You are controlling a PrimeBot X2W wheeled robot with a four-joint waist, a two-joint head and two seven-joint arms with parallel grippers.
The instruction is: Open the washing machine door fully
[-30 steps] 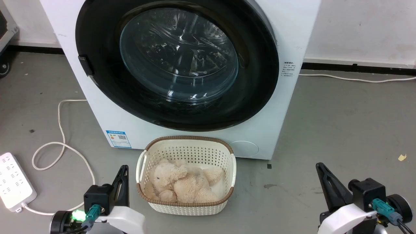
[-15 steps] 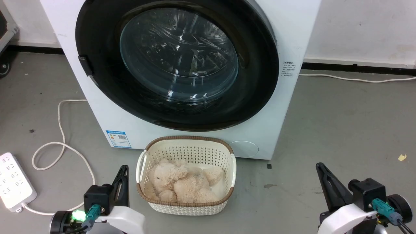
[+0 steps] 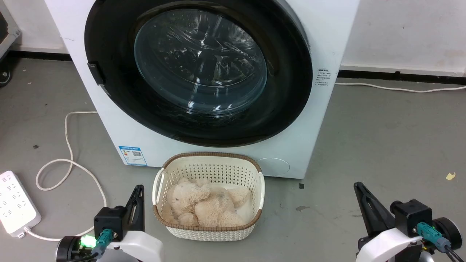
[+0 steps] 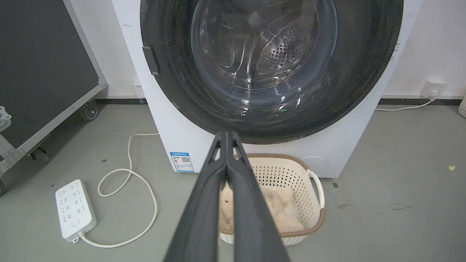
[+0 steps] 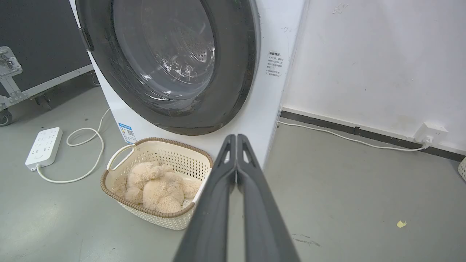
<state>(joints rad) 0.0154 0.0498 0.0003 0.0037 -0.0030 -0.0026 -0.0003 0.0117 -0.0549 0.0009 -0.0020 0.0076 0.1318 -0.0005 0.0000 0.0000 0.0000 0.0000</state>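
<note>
The washing machine door [image 3: 198,69] is shut flat against the front of the washing machine [image 3: 153,145], directly above and behind the basket [image 3: 209,233]. The opening step has not begun.

Both pairs of jaws are pressed fully together and hold nothing. In each wrist view the two dark fingers [image 4: 204,203] [image 5: 211,207] meet along their length. The left jaws sit low on the floor side, just left of the basket. The right jaws are well to its right, apart from everything. Neither touches the door, which stands above and beyond both.

The likely purchase is the small dark tab [image 3: 95,74] on the rim, up and to the left of the basket. It looks like the pull, though I cannot tell this for certain, and no hinge is visible. The left jaws are the nearer pair, so they seem the natural choice.

- They probably need to part before reaching, then rise past the basket's left handle without knocking it.
- The glossy rim is smooth and curved, so a grip on the tab's edge should hold better than one on the rim.
- The pull should follow the door's arc rather than a straight line.
- The basket sits close under the door, and the plush toy [image 3: 204,207] in it rises near its rim, so the swing may pass just over them.
</note>
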